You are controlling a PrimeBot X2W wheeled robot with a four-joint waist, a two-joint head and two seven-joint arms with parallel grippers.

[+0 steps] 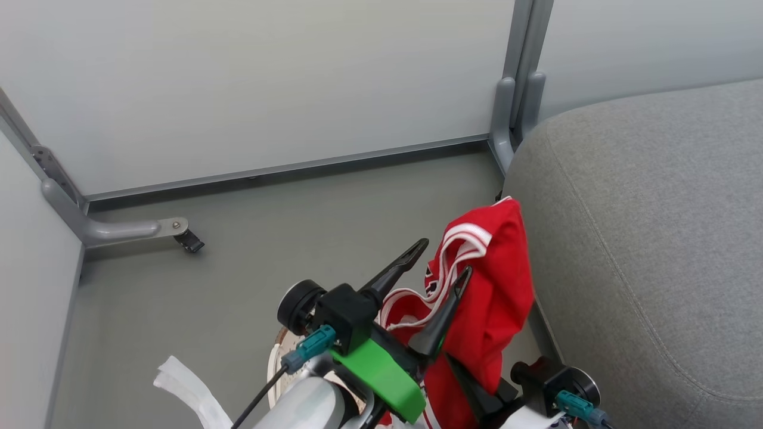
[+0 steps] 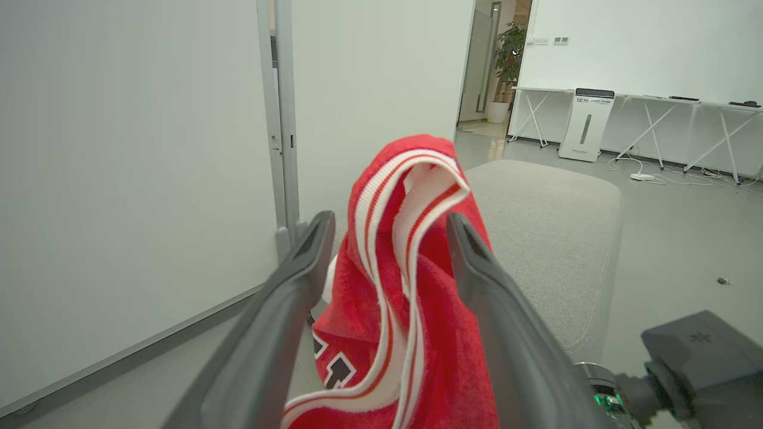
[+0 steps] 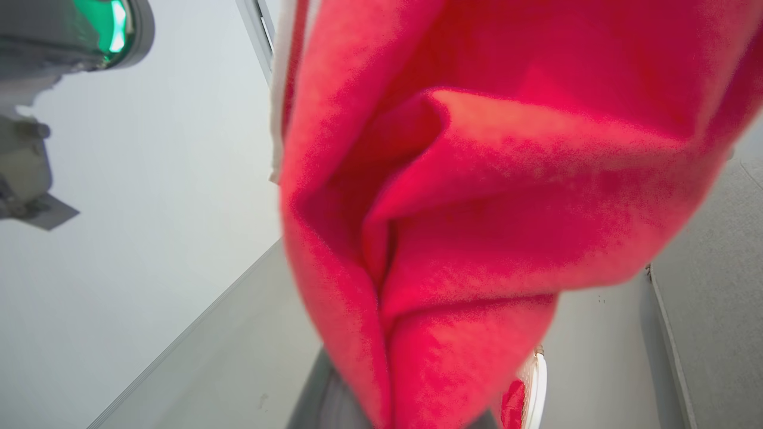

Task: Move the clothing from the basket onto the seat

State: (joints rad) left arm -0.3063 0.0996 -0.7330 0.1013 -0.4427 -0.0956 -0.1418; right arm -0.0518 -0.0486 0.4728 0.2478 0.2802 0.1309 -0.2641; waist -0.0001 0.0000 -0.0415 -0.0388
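Nearest the robot, the right gripper [image 1: 456, 364] was clenched low on the clothing [image 1: 501, 298]. Its wrist view was close and blurred, but the red fabric appeared to run down into the shut jaws, so it was probably bearing the garment. Just to the left, a sliver of the basket [image 1: 275, 357] showed under the left forearm. A little farther out the left gripper [image 1: 442, 259] stood released, jaws wide apart. The garment's white striped trim rose between its fingers and seemed loose from both. The garment was therefore out of the basket and in the air, hanging just beside the rounded edge of the seat [image 1: 656, 238] but not resting on top of it. I judged the step to be the carry to the seat, with the load taken over by the right arm. The next move would call for lifting the cloth above the cushion's edge, swinging it to the right over the grey top, and only then letting go. The open left fingers straddling the trim were the nearest hazard, since a fold could catch on them. Beyond lay bare grey floor, a partition panel [image 1: 268, 89], its metal foot [image 1: 173, 229] well apart to the left, and an upright post [image 1: 515, 89] close by the seat's far corner.
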